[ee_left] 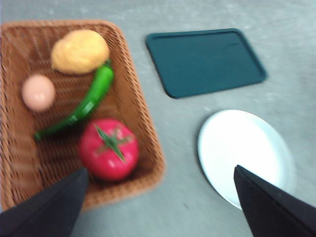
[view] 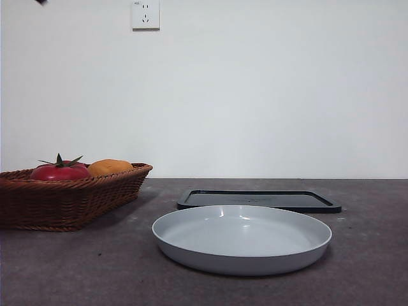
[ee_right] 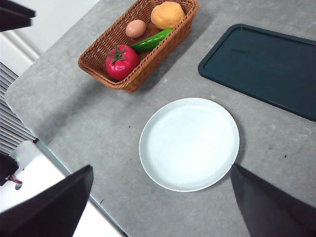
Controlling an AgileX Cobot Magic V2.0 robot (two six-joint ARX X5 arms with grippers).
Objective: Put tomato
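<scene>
Basket (view: 70,197) is woven brown wicker, rough-looking. Tomato (ee_right: 121,61) is glossy. Plate (view: 242,239) is smooth with a slight sheen, tray (ee_right: 266,69) dark and matt, tabletop (view: 76,268) dull grey.

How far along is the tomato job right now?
Nothing looks done yet: the tomato lies in the wicker basket beside the green pepper. The left gripper hangs above it with jaws open, holding nothing; the right gripper waits open over the white plate. Grasping, lifting and placing all remain.
</scene>
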